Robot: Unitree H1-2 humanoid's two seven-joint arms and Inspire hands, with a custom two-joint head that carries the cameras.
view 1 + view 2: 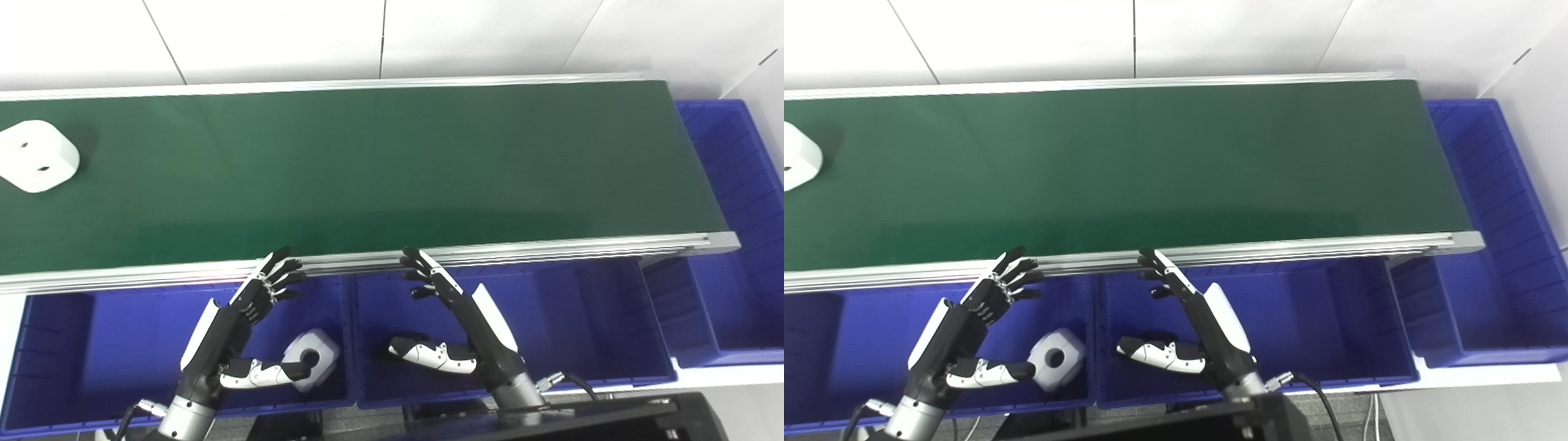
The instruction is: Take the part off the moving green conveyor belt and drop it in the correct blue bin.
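A white rounded block with two small holes (35, 155) lies on the green conveyor belt (380, 165) at its far left; in the right eye view (797, 164) it is partly cut off by the edge. My left hand (245, 324) is open and empty above the left blue bin (55, 343), fingers near the belt's front rail. My right hand (456, 324) is open and empty above the middle blue bin (582, 318). A white part with a round hole (312, 359) lies in the left bin, by my left thumb.
A third blue bin (735, 245) wraps around the belt's right end. The aluminium front rail (551, 248) runs between the belt and the bins. A black surface (612, 419) lies at the bottom right.
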